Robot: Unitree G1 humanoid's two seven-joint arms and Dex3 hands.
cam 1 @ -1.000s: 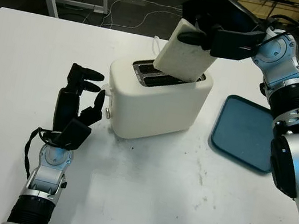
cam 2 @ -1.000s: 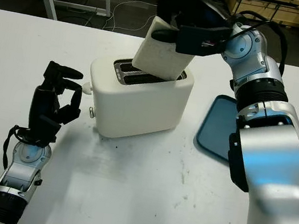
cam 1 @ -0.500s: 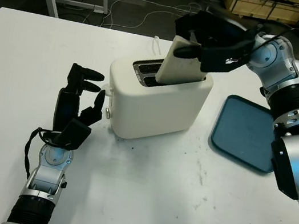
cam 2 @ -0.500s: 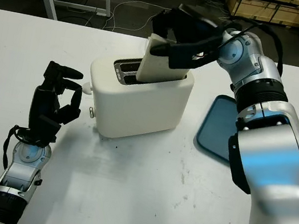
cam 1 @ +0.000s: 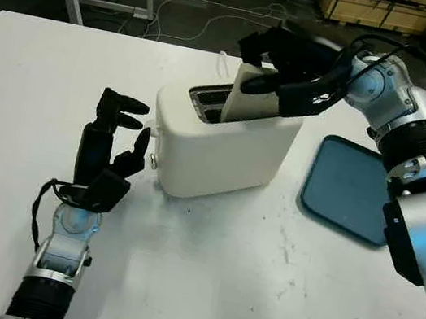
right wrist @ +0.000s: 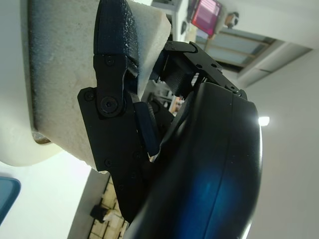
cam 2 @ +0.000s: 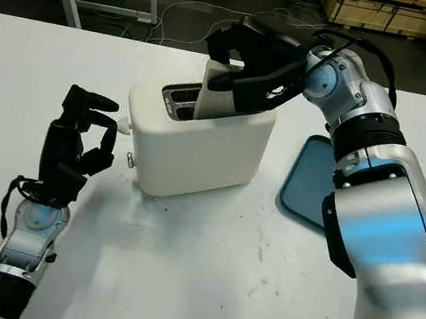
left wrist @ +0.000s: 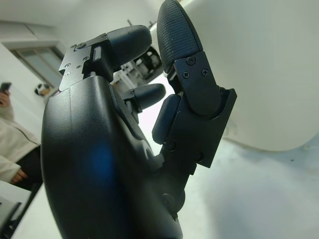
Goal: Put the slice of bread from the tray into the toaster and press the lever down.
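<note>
The slice of bread (cam 1: 245,101) stands partly sunk in the front slot of the toaster (cam 1: 224,141), its upper half sticking up above the top and leaning a little. The right robot hand (cam 1: 283,68) is clamped on that upper part, one finger (right wrist: 112,59) pressed flat against the bread's face, the others behind it. The right arm reaches in from the right, over the toaster's far corner.

The toaster is cream-white and sits near the middle of the white bench (cam 1: 216,284), with its rear slot empty and a small knob (cam 2: 125,124) sticking out of its left end.

The left robot hand (cam 1: 112,146) is just beside that end, upright, holding nothing, fingers loosely bent toward the toaster but apart from it.

A blue tray (cam 1: 348,188) lies flat to the right of the toaster, near it, partly behind the right arm.
</note>
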